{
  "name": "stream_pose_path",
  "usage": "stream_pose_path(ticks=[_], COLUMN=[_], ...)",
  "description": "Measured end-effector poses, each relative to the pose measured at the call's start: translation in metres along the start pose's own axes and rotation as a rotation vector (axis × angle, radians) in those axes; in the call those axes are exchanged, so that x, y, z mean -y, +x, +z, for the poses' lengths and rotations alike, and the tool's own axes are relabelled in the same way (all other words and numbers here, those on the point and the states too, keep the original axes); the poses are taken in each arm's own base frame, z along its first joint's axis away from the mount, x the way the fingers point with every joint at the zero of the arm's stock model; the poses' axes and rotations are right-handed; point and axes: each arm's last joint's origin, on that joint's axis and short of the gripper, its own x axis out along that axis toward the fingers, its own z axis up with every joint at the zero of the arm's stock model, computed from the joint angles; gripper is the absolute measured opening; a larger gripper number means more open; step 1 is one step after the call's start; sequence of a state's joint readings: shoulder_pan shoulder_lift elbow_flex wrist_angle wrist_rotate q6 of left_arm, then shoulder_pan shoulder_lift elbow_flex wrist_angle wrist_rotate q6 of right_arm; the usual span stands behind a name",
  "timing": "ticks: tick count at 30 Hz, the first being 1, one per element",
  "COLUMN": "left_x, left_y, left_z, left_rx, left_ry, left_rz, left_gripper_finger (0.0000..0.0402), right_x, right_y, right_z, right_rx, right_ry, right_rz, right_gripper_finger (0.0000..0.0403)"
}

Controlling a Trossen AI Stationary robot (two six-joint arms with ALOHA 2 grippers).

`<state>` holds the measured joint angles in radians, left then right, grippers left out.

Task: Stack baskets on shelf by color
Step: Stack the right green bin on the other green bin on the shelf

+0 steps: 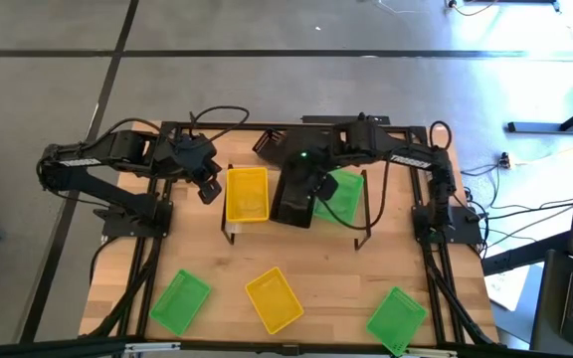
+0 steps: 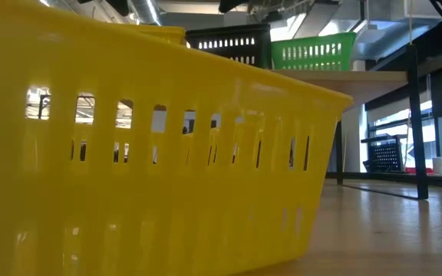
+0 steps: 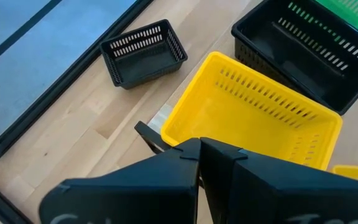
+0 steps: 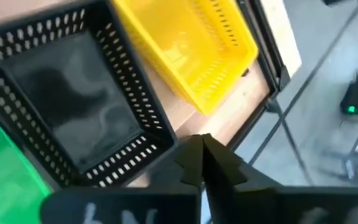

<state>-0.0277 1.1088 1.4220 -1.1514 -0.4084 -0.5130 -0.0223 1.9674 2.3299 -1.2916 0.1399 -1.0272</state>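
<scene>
The right gripper (image 4: 202, 163) hangs over the shelf (image 1: 358, 204), above the far rim of the black basket (image 1: 294, 199), with its two dark fingers pressed together so that their tips meet. Nothing sits between them; whether the tips touch the basket rim cannot be told. In the high view the right arm reaches in from the right rail, its wrist covering part of the black basket.

The left gripper (image 3: 199, 155) is also pressed together and holds nothing. It hovers just beside the shelf's left end, near the outer edge of the yellow basket (image 1: 247, 194).

Three baskets stand in a row on the shelf: the yellow one at the left, the black one in the middle, and a green basket (image 1: 344, 194) at the right, partly hidden by the right arm. A second black basket (image 3: 143, 52) lies on the table (image 1: 217, 264) behind the shelf, near the table's far edge.

Nearer the front edge of the table lie three loose baskets, well apart from each other: a green basket at front left (image 1: 180, 301), a yellow basket at front centre (image 1: 274, 298) and a green basket at front right (image 1: 397, 317).
</scene>
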Motion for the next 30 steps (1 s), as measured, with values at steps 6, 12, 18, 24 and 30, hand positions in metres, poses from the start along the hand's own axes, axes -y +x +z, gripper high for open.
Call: stream_pose_path(ticks=[6, 12, 18, 24, 30], left_x=[0.001, 0.009, 0.017, 0.026, 0.038], left_y=[-0.001, -0.006, -0.016, -0.028, -0.039], left_z=[-0.002, -0.008, -0.018, -0.027, -0.038], left_rx=[-0.015, -0.019, -0.035, -0.032, -0.065], left_ry=[0.040, 0.122, 0.204, 0.202, 0.156], left_rz=[-0.001, -0.046, -0.105, -0.182, -0.271], left_gripper_finger=[0.0000, 0.0000, 0.0000, 0.0000, 0.0000], right_x=[-0.001, -0.010, -0.034, -0.065, -0.102], right_y=[-0.027, -0.064, -0.096, -0.114, -0.127], right_z=[-0.003, 0.001, 0.019, 0.040, 0.052], right_rx=[0.035, 0.025, 0.046, 0.074, 0.003], right_ry=[0.222, 0.482, 0.687, 0.792, 0.815], right_rz=[-0.050, -0.166, -0.230, -0.176, -0.064], right_gripper_finger=[0.0004, 0.0002, 0.0001, 0.0001, 0.0000])
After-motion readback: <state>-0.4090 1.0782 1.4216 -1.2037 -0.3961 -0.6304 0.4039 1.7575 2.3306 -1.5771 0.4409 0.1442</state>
